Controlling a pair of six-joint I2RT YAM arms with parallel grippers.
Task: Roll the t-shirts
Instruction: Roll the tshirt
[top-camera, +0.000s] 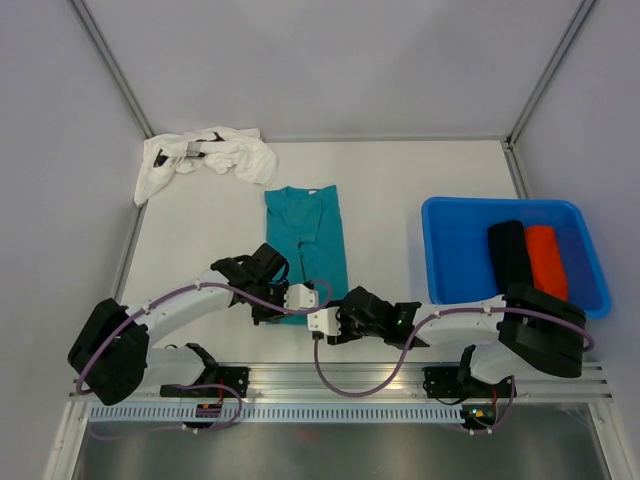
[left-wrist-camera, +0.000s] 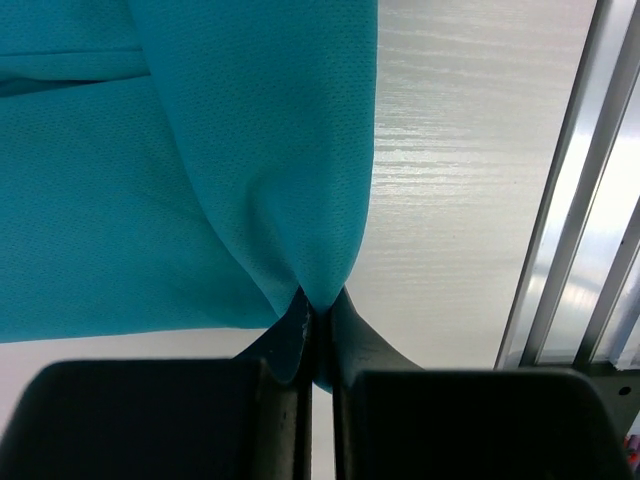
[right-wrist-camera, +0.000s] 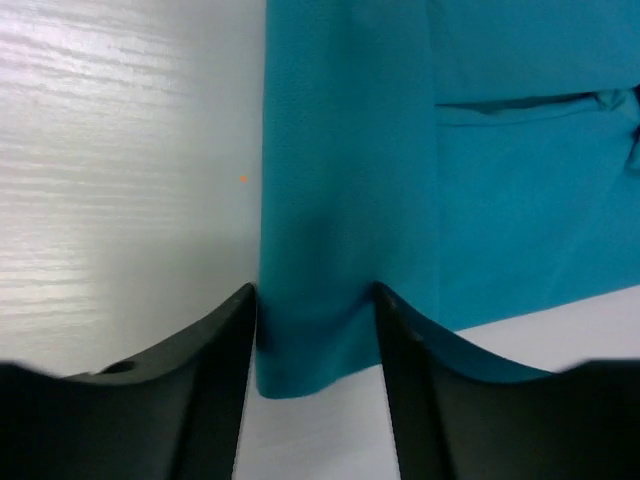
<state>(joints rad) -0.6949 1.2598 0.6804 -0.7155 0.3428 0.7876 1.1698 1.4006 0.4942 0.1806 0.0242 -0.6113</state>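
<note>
The teal shirt (top-camera: 307, 240) lies mid-table as a narrow folded strip. Its long axis runs straight away from the arms, with the collar at the far end and the hem nearest them. The left gripper (left-wrist-camera: 318, 300) is pressed together, pinching the hem's edge into a puckered point. The right gripper (right-wrist-camera: 315, 290) stands spread, its jaws straddling the hem's other corner. A white shirt (top-camera: 215, 155) lies crumpled at the far left. Black (top-camera: 508, 255) and orange-red (top-camera: 546, 260) shirts lie rolled in the tub (top-camera: 455, 260).

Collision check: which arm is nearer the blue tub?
Right. The right arm overlaps the blue tub's near edge in the overhead view; the left arm reaches only the teal shirt.
</note>
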